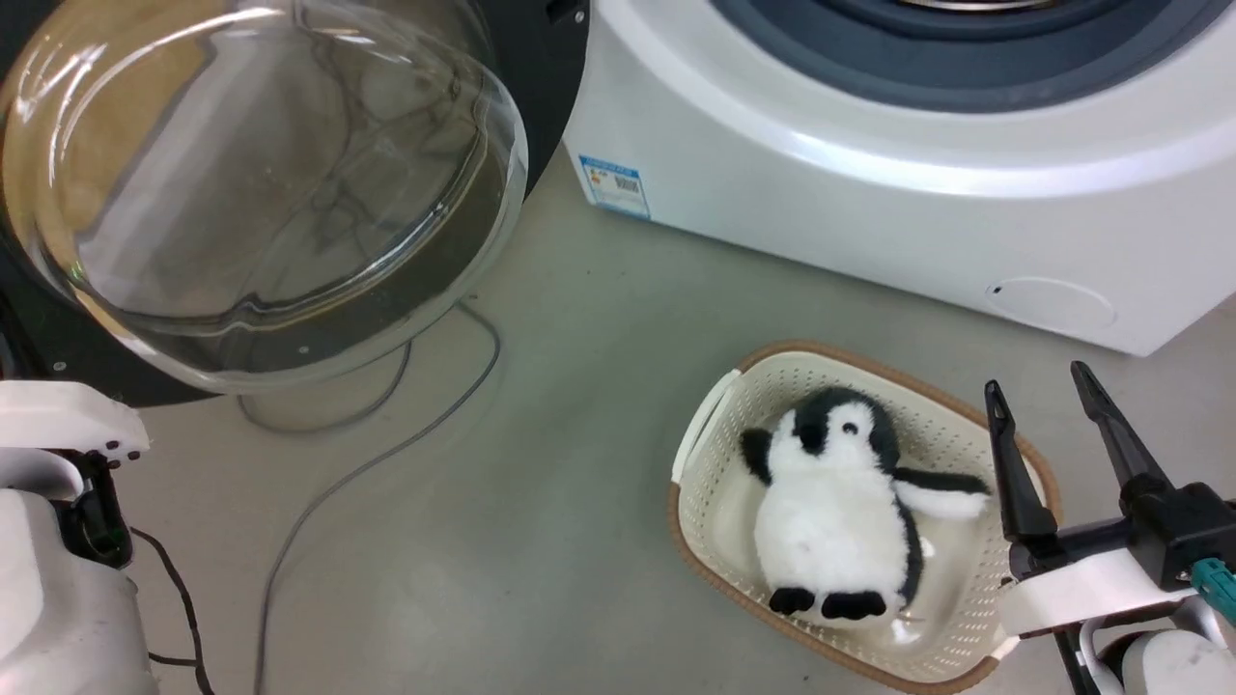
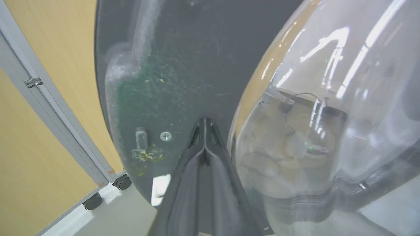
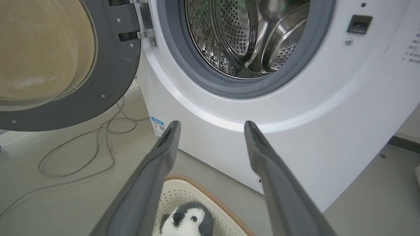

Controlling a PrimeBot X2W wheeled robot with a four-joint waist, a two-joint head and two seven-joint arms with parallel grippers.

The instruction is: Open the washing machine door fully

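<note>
The washing machine door (image 1: 261, 174) stands swung out to the left of the white washing machine (image 1: 869, 174), its clear glass bowl bulging toward me. In the left wrist view my left gripper (image 2: 204, 123) is shut with nothing in it, its tips at the door's black inner face (image 2: 164, 65) just beside the glass bowl (image 2: 328, 114). My right gripper (image 1: 1038, 381) is open and empty at the lower right, above a basket. In the right wrist view it (image 3: 212, 126) points at the machine's front (image 3: 328, 114) below the steel drum (image 3: 249, 32); the door (image 3: 111, 75) hangs on its hinge at the left.
A cream basket (image 1: 710, 425) holding a plush penguin (image 1: 835, 502) sits on the floor in front of the machine. Grey cables (image 1: 386, 454) loop on the floor under the door. A wood-panelled cabinet on casters (image 2: 49, 131) stands behind the door.
</note>
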